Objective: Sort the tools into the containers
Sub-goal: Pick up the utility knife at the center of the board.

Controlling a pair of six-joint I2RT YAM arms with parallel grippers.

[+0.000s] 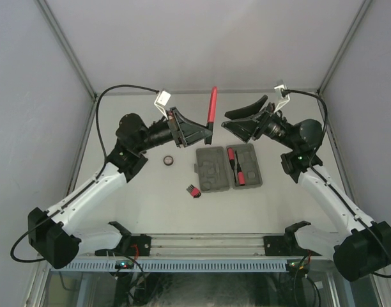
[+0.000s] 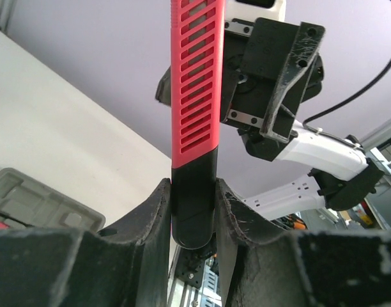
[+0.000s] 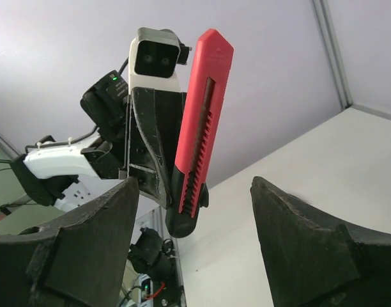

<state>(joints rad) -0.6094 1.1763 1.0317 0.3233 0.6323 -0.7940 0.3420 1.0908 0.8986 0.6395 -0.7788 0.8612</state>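
Left pincer: pinching one long red-black tool by its black end, upright, behind the grey case. Right pincer: spread, empty; best closed on the red part. Case: one, open. Left of case: one black ring, one hex key set.

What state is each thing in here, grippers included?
Left gripper: shut on the long red-black tool, held clear of the table.
Right gripper: open, empty, facing that tool.
Case: open, both halves flat.
Red-handled tools: lying in the case's right half.
Ring: loose on the table.
Hex key set: loose on the table, outside the case.
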